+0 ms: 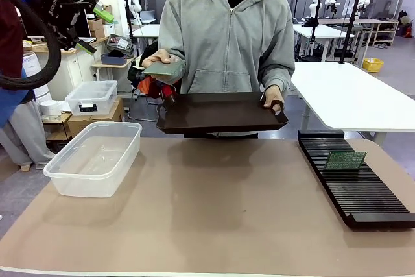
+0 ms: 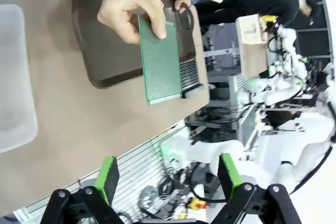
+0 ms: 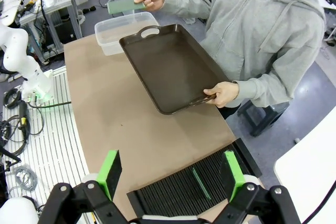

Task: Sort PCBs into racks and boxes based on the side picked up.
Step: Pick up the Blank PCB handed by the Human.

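Observation:
A person across the table holds one green PCB point(image 1: 162, 68) out in one hand, above the corner of a dark brown tray point(image 1: 220, 113) gripped by the other hand. My left gripper point(image 1: 96, 30) hangs open high at the left, apart from that PCB point(image 2: 160, 59), its green pads point(image 2: 108, 178) wide with nothing between them. A second PCB point(image 1: 345, 159) stands upright in the black rack point(image 1: 363, 192) at the right. My right gripper point(image 3: 172, 174) is open above the rack point(image 3: 178, 192) and its PCB point(image 3: 201, 183). The clear box point(image 1: 97, 157) sits at the left.
A smaller clear lidded box point(image 1: 91, 97) rests on a cardboard box behind the table's left end. The person's tray point(image 3: 173, 66) hovers over the table's far edge. Bare brown tabletop point(image 1: 214, 212) lies between box and rack. White tables stand behind at the right.

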You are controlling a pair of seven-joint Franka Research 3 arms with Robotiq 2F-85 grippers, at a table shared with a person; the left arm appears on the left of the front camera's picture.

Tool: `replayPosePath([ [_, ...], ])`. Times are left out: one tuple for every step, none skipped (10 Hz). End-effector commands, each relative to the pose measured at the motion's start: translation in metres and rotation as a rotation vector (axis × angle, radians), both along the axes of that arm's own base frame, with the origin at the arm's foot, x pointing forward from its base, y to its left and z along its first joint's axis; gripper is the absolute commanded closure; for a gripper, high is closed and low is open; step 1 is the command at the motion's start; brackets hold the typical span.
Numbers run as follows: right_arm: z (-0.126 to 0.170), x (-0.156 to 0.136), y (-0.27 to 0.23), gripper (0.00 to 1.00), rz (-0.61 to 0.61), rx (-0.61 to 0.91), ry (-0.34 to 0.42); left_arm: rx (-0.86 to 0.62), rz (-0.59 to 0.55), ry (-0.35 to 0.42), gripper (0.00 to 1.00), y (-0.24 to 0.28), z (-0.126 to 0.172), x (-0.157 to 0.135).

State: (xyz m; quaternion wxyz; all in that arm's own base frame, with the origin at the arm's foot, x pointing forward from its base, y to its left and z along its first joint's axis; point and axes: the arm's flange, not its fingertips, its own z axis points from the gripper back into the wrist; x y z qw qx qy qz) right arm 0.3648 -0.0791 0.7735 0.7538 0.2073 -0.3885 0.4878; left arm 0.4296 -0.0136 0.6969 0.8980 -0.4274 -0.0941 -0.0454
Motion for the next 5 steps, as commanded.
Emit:
replayPosePath([
  [-0.001,0.0,0.001,0.0,0.006,0.007,0.0,-0.1,0.062,0.077,0.0,0.003,0.004,0.006],
  [-0.001,0.0,0.001,0.0,0.006,0.007,0.0,-0.133,0.065,0.116,0.0,0.005,-0.001,0.013],
  [-0.001,0.0,0.001,0.0,0.006,0.007,0.0,-0.166,0.074,0.159,0.0,0.003,-0.008,0.017],
  [-0.001,0.0,0.001,0.0,0.006,0.007,0.0,-0.223,0.07,0.208,0.0,0.003,-0.016,0.024],
  [-0.001,0.0,0.001,0.0,0.006,0.007,0.0,-0.258,0.081,0.232,0.0,0.004,-0.024,0.032],
])
